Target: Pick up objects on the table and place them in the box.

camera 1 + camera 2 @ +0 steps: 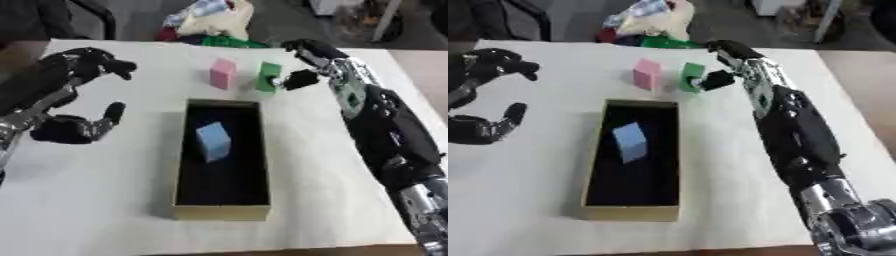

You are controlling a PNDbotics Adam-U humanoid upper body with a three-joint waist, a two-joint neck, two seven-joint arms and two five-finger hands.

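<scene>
My right hand (308,62) reaches to the green block (268,76), thumb at its near side and fingers arched above it; blur hides whether I actually pinch it or only touch. Just left of it stands the pink block (222,73), both beyond the box (179,192), where a blue block (213,141) lies tilted. My left hand (74,129) rests apart, fingers relaxed.
</scene>
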